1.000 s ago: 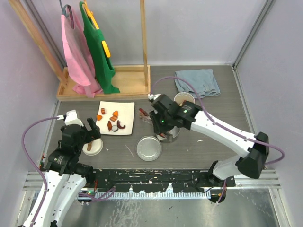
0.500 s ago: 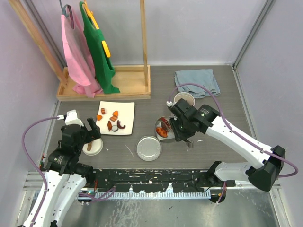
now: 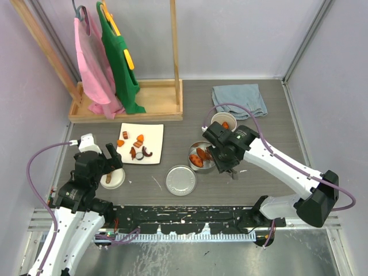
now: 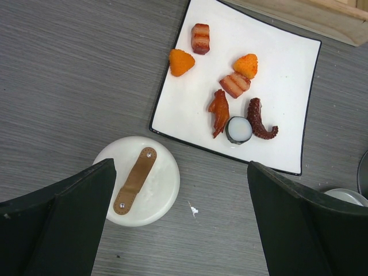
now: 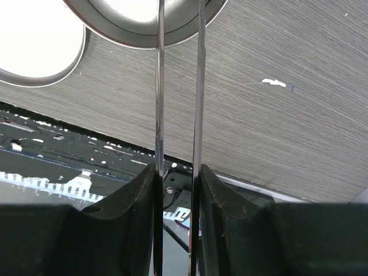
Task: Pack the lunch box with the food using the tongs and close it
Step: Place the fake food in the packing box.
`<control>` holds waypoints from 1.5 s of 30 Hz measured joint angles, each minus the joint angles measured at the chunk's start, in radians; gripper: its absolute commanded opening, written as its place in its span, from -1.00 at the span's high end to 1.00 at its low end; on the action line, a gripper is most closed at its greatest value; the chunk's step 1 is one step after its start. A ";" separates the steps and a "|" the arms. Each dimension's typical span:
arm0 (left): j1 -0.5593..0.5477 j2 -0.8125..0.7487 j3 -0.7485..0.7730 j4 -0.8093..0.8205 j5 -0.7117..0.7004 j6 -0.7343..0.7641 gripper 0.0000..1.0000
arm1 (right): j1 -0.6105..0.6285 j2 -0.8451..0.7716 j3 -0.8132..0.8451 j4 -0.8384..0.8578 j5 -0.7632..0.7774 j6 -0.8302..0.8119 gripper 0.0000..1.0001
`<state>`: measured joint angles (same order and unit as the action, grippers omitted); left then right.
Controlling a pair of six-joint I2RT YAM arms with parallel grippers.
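Right hand point(image 5: 177, 178) is clamped narrow on the tongs point(image 5: 160, 86), whose twin arms run straight out ahead of its fingers over the steel tin point(image 3: 202, 144). Left hand point(image 4: 181, 218) gapes wide, gripping nothing, above the white lid point(image 4: 137, 180) on the tabletop point(image 4: 69, 69), food point(image 4: 234, 85) just beyond.
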<state>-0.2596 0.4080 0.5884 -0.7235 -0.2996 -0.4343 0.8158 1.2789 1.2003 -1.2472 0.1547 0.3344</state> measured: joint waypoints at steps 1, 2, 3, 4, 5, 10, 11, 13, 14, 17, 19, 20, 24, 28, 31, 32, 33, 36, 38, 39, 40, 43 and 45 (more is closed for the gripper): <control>0.000 0.000 0.000 0.000 0.000 0.000 -0.96 | 0.000 0.004 0.000 0.000 0.006 0.000 0.19; 0.000 0.000 0.000 0.000 0.000 0.000 -0.96 | 0.000 0.005 0.000 0.000 0.016 0.000 0.15; 0.000 0.000 0.000 0.000 0.000 0.000 -0.96 | 0.000 0.005 0.000 0.000 0.025 0.000 0.12; 0.000 0.000 0.000 0.000 0.000 0.000 -0.96 | 0.000 0.005 0.001 0.000 0.037 0.001 0.10; 0.000 0.000 0.000 0.000 0.000 0.000 -0.96 | 0.000 0.005 0.003 -0.001 0.047 0.002 0.09; 0.000 0.000 0.000 0.000 0.000 0.000 -0.96 | 0.000 0.005 0.030 -0.002 0.078 0.002 0.07; 0.000 0.000 0.000 0.000 0.000 0.000 -0.96 | 0.000 0.005 0.036 -0.002 0.080 0.001 0.07; 0.000 0.000 0.000 0.000 0.000 0.000 -0.96 | 0.000 0.005 0.042 0.002 0.083 0.002 0.07; 0.000 0.000 0.000 0.000 0.000 0.000 -0.96 | 0.000 0.005 0.042 0.003 0.084 0.002 0.07; 0.000 0.000 0.000 0.000 0.000 0.000 -0.96 | 0.000 0.005 0.043 0.005 0.084 0.003 0.07; 0.000 0.000 0.000 0.000 0.000 0.000 -0.96 | 0.000 0.005 0.048 0.008 0.080 0.005 0.08; 0.000 0.000 0.000 0.000 0.000 0.000 -0.96 | 0.000 0.005 0.051 0.013 0.078 0.005 0.07; 0.000 0.000 0.000 0.000 0.000 0.000 -0.96 | 0.000 -0.003 0.070 0.054 0.043 0.014 0.09; 0.000 0.000 0.000 0.000 0.000 0.000 -0.96 | 0.000 -0.005 0.095 0.124 -0.020 0.036 0.09; 0.000 0.000 0.000 0.000 0.000 0.000 -0.96 | 0.000 -0.004 0.102 0.179 -0.065 0.047 0.09; 0.000 0.000 0.000 0.000 0.000 0.000 -0.96 | 0.000 -0.002 0.106 0.193 -0.079 0.051 0.10; 0.000 0.000 0.000 0.000 0.000 0.000 -0.96 | 0.000 0.003 0.112 0.206 -0.092 0.056 0.10; 0.000 0.000 0.000 0.000 0.000 0.000 -0.96 | 0.002 0.032 0.130 0.247 -0.129 0.063 0.10; 0.000 0.000 0.000 0.000 0.000 0.000 -0.96 | 0.009 0.064 0.142 0.275 -0.148 0.066 0.10; 0.000 0.002 0.000 0.000 0.000 0.000 -0.96 | 0.014 0.084 0.150 0.288 -0.156 0.068 0.10; 0.000 0.003 0.000 0.000 0.000 0.000 -0.96 | 0.022 0.104 0.157 0.301 -0.163 0.069 0.10; 0.000 0.016 0.000 0.000 0.000 0.000 -0.96 | 0.052 0.163 0.184 0.329 -0.179 0.070 0.10; 0.000 0.021 0.000 0.000 0.000 0.000 -0.96 | 0.079 0.212 0.210 0.346 -0.186 0.071 0.10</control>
<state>-0.2596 0.4294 0.5884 -0.7235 -0.2996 -0.4343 0.8944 1.4906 1.4101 -0.9009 -0.0315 0.4049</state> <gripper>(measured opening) 0.980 0.457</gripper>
